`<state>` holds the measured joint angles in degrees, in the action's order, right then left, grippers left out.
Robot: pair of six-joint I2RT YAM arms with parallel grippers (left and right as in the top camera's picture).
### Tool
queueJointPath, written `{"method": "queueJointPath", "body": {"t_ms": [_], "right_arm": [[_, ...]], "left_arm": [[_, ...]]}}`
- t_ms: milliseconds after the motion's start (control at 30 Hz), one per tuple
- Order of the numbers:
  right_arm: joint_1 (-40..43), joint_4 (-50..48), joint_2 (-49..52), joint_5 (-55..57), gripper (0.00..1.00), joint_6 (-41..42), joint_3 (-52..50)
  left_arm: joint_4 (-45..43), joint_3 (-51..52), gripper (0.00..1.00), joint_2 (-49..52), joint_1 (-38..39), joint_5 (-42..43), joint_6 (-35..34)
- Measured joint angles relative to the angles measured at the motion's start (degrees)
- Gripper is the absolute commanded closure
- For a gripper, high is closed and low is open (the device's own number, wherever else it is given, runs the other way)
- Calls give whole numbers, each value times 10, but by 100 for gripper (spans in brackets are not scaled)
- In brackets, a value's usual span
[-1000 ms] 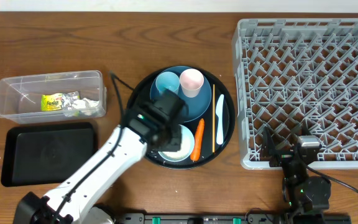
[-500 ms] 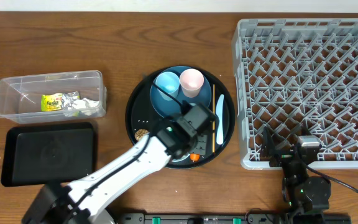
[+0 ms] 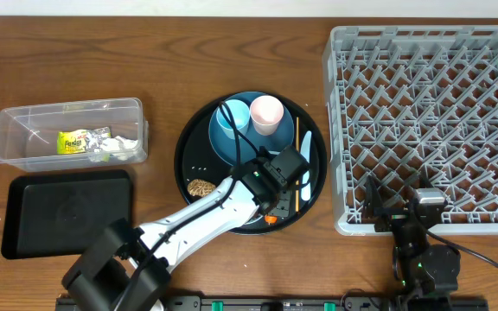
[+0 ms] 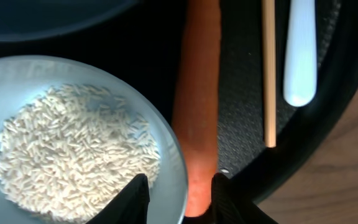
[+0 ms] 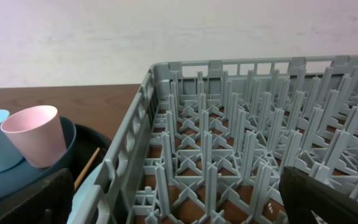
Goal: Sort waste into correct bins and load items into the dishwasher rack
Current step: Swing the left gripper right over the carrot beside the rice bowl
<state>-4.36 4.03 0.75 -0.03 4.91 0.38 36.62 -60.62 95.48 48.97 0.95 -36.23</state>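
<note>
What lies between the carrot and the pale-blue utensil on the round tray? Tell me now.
The thin wooden chopstick lies between the carrot and the pale-blue utensil, apart from both, on the round black tray. The left wrist view shows it.

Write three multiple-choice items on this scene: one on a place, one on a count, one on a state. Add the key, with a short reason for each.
1. The snack wrapper lies:
A. on the black rectangular tray
B. in the dishwasher rack
C. in the clear tub

2. Cups standing on the dark-blue plate:
A. one
B. two
C. four

3. The white bowl is:
A. holding rice
B. upside down
C. stacked inside a cup

Key:
1 C, the overhead view shows the wrapper inside the tub's walls.
2 B, a light-blue cup and a pale-pink cup stand there.
3 A, the left wrist view shows white grains heaped in the upright bowl.
</note>
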Motion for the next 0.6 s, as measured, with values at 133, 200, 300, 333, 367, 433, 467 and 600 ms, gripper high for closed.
{"method": "queueJointPath", "body": {"t_ms": [133, 200, 300, 333, 367, 433, 467, 600], "right_arm": [[0, 0, 0, 0, 1, 0, 0], [0, 0, 0, 0, 1, 0, 0], [0, 0, 0, 0, 1, 0, 0], [0, 0, 0, 0, 1, 0, 0], [0, 0, 0, 0, 1, 0, 0], [0, 0, 0, 0, 1, 0, 0], [0, 0, 0, 0, 1, 0, 0], [0, 0, 0, 0, 1, 0, 0]], "left_arm": [[0, 0, 65, 0, 0, -5, 0], [-1, 0, 65, 2, 0, -6, 0], [-1, 0, 65, 13, 0, -9, 0], [-1, 0, 65, 17, 0, -10, 0], [-1, 0, 65, 22, 0, -10, 0], [-1, 0, 65, 28, 0, -10, 0], [-1, 0, 65, 28, 0, -10, 0], [-4, 0, 73, 28, 0, -10, 0]]}}
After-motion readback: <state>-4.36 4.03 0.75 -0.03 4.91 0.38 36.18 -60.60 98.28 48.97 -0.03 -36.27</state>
